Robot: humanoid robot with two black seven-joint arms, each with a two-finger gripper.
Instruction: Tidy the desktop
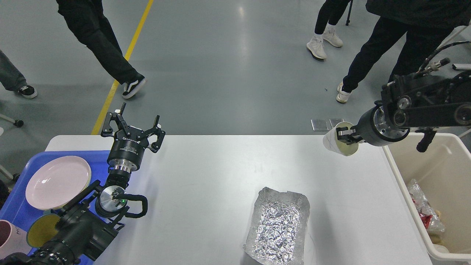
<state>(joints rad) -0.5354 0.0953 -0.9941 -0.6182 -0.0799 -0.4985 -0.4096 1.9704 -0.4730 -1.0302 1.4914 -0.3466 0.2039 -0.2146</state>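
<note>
My right pincer (344, 135) grips a white paper cup (337, 144) by its rim above the table (206, 173). My left pincer (137, 127) hangs open and empty beside the blue tray (14, 206).

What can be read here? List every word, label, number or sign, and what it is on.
Black left tool, white print on its body: too small to read.
Pink cup at the bottom-left edge, dark handwritten marks: too blurred to read.
White paper cup in the right tool: no print visible.
Nothing else carries text.
</note>
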